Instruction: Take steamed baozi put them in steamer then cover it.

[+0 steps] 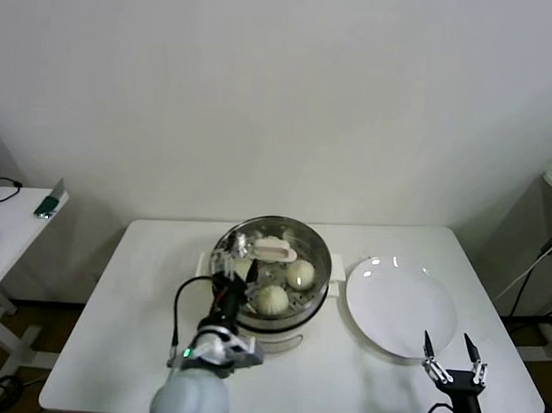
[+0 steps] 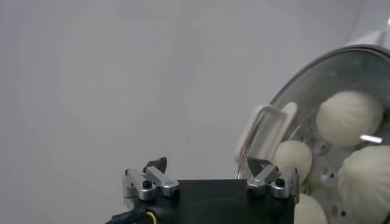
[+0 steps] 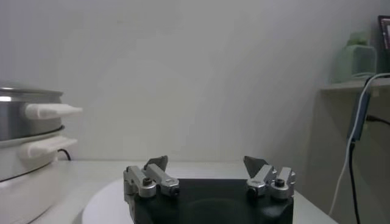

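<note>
The steel steamer point(image 1: 318, 253) sits in its white pot base at the table's middle. The clear glass cover point(image 1: 257, 231) lies on it, its cream handle point(image 1: 275, 253) at the centre. Through the glass I see steamed baozi point(image 1: 300, 276) inside, three of them in the head view. My left gripper point(image 1: 234, 252) is open and empty over the cover's left part, just left of the handle. In the left wrist view the open left gripper point(image 2: 207, 164) has the cover's rim point(image 2: 308, 70) and baozi point(image 2: 349, 117) beside it. My right gripper point(image 1: 452, 350) is open and empty near the table's front right edge.
A flat white plate point(image 1: 399, 306) lies bare to the right of the steamer, with the right gripper point(image 3: 207, 163) just in front of it. The steamer's white side handles point(image 3: 52, 111) stick out toward the plate. A small side table point(image 1: 22, 220) stands at the far left.
</note>
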